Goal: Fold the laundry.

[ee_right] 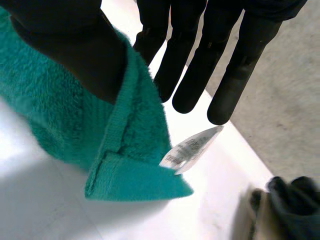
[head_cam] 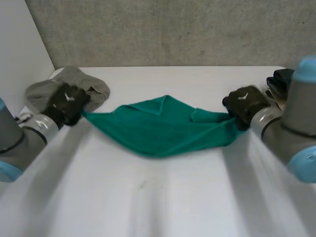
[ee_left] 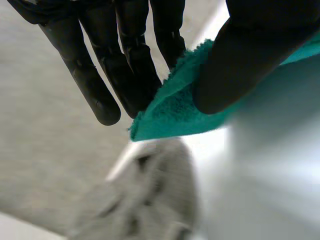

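At the middle of the white table [head_cam: 158, 197], a green towel [head_cam: 163, 128] was stretched between the two hands, its ends drawn out to either side and its loose, creased middle drooping toward the tabletop. The left hand [head_cam: 69, 102] held the towel's left corner; in the left wrist view that corner [ee_left: 170, 112] was pinched between the thumb [ee_left: 235, 65] and the straight fingers [ee_left: 100, 90], which lay close together behind the cloth. The right hand [head_cam: 245, 104] held the opposite corner – in the right wrist view the thumb [ee_right: 75, 45] pressed the hemmed towel edge [ee_right: 125, 150] against the nearest finger, while the other fingers [ee_right: 225, 75] stood straight and slightly apart beyond it. A white label [ee_right: 192, 147] projected from the hem just beside the folded tip. A grey cloth [head_cam: 69, 86] lay in a heap on the table behind the left hand, and a dark garment [head_cam: 279, 84] lay at the table's right edge – behind the right arm.
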